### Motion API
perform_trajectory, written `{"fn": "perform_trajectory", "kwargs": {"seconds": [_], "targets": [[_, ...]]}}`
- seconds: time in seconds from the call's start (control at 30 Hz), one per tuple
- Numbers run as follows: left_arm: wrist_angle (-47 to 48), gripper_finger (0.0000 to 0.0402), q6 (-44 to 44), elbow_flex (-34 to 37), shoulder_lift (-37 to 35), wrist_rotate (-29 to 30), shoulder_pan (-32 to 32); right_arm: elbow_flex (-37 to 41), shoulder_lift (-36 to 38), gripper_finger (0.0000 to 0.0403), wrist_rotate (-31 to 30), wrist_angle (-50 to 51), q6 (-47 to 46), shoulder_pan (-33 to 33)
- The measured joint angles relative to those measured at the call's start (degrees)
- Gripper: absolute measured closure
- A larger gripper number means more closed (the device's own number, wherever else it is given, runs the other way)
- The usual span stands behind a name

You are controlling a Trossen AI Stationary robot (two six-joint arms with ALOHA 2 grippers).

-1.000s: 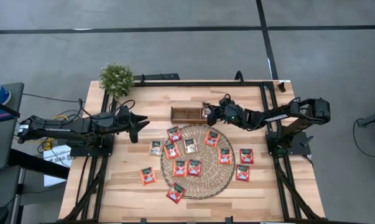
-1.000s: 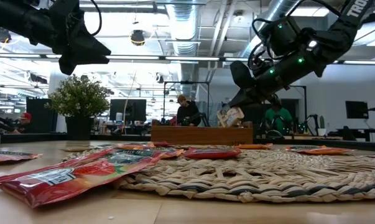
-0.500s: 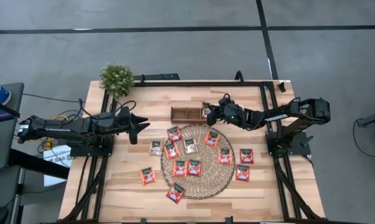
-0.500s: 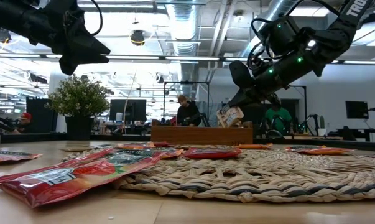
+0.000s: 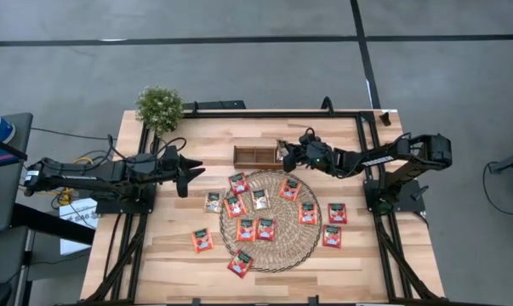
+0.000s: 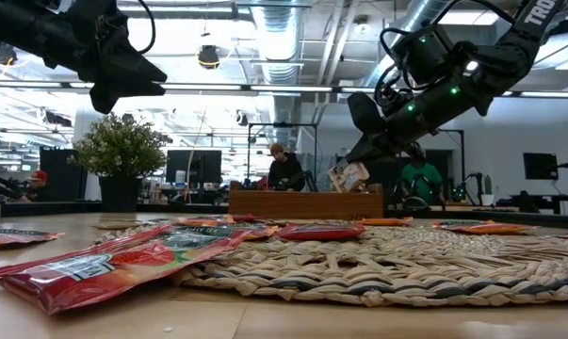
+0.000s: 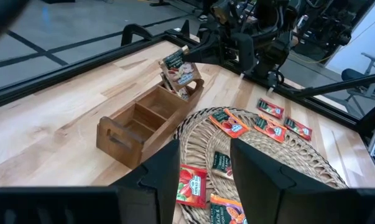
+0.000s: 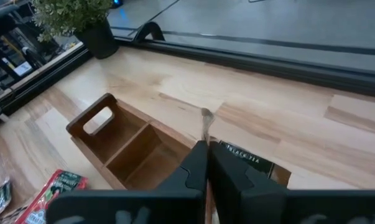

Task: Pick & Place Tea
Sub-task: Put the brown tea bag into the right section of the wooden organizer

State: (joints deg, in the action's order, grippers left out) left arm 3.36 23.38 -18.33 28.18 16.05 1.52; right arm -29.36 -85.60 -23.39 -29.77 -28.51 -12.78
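Over the wooden tray (image 5: pixel 256 155), right claw (image 5: pixel 288 155) apparently pinches a sachet (image 7: pixel 178 68).

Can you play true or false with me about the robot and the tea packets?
1. The right gripper pinches a tea sachet over the wooden tray. True.
2. The left gripper holds a sachet. False: it is open and empty, hovering left of the straw mat.
3. The tray's two nearer compartments are full. False: they look empty.
4. A small potted plant stands at a table corner. True.
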Motion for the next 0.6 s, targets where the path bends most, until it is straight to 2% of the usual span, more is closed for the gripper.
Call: {"fn": "perform_trajectory", "kwargs": {"seconds": [0.3, 0.6], "targets": [[0.0, 0.0269, 0.0, 0.0, 0.0, 0.0, 0.0, 0.0, 0.0, 0.0326, 0.8, 1.1, -1.1, 0.0], [0.0, 0.0269, 0.0, 0.0, 0.0, 0.0, 0.0, 0.0, 0.0, 0.0324, 0.8, 1.1, -0.1, -0.2]]}}
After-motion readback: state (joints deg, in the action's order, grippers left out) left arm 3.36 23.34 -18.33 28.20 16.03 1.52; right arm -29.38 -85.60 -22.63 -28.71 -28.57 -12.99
